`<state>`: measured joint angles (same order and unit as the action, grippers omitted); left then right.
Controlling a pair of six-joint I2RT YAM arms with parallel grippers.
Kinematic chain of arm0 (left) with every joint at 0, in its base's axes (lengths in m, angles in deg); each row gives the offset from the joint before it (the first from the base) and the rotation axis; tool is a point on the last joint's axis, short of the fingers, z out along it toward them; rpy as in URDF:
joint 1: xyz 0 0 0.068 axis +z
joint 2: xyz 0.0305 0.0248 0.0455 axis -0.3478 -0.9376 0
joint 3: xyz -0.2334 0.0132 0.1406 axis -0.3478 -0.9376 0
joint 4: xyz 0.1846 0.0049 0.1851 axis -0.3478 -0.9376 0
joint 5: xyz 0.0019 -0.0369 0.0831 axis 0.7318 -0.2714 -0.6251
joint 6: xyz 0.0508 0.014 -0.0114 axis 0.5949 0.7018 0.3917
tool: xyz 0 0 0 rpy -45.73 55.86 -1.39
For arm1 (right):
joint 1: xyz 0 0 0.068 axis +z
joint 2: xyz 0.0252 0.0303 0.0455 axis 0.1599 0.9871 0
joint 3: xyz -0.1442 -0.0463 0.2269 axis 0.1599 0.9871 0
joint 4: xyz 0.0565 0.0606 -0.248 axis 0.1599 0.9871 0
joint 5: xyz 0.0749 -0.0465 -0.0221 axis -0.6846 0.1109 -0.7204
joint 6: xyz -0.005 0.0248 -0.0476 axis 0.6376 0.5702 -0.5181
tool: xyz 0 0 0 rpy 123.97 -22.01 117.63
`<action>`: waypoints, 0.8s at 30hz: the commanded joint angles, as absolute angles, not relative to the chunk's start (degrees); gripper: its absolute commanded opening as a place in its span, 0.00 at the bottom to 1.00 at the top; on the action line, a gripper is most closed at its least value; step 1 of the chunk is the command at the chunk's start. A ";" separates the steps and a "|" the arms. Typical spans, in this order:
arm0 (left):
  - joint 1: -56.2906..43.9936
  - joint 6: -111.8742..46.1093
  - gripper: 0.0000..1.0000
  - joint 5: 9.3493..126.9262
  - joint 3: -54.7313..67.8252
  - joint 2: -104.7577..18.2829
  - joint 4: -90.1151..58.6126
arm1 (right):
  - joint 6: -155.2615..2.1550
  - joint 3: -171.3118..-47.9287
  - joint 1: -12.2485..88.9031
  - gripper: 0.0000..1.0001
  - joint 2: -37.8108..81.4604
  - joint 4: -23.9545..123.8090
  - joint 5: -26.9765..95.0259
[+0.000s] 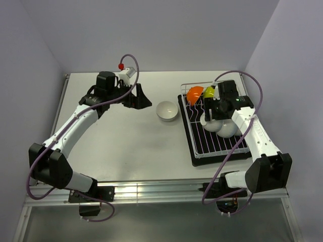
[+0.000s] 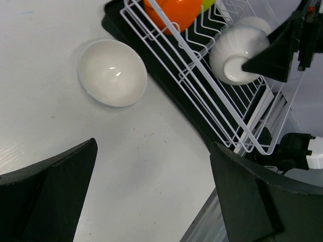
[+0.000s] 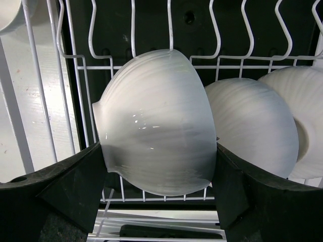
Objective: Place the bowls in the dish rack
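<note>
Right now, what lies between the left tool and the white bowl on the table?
Nothing: only bare tabletop separates the left tool from the white bowl, clearest in the left wrist view.

Top view: bright, even, diffuse light from above, and the walls read faint lavender. Shadows are soft and short, tucked under the arms and beside the loose bowl (image 1: 167, 110). 1 glare strip on the metal rail (image 1: 136, 188) at the near edge of the bench (image 1: 131, 146). Sharp all over, little bending at the edges.

Left wrist view: bench a muted light grey. Small highlights inside the loose bowl, faint grey shadow patch on the bench. Fingers of the left pincer (image 2: 154, 146) are black, without detail, and soft so close to the lens.

Right wrist view: front white bowl (image 3: 156, 126) is glossy with small hot spots, shaded toward its lower side. Fingers of the right pincer (image 3: 160, 151) are underexposed and slightly blurred. Black tray (image 3: 151, 30) is dark, and the bench strip at left is overexposed.
</note>
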<state>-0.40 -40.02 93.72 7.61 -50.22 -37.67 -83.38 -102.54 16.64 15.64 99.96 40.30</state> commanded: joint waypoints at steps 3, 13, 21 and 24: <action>-4.17 -38.97 1.00 94.07 8.03 -50.53 -33.94 | -82.75 -103.95 17.90 0.01 14.92 97.41 41.05; -4.87 -39.14 0.99 93.98 9.00 -52.03 -34.55 | -85.65 -104.82 19.92 0.07 19.31 97.67 43.07; -4.96 -38.62 1.00 93.80 9.35 -52.47 -35.34 | -86.18 -107.20 20.80 0.21 22.74 98.37 43.95; -4.87 -38.44 0.99 93.89 9.35 -52.56 -35.43 | -86.36 -107.02 20.98 0.24 23.36 98.29 44.39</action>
<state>-4.75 -39.59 93.61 7.46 -52.84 -36.25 -86.48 -104.51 20.36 21.95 102.08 43.88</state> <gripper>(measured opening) 0.995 0.808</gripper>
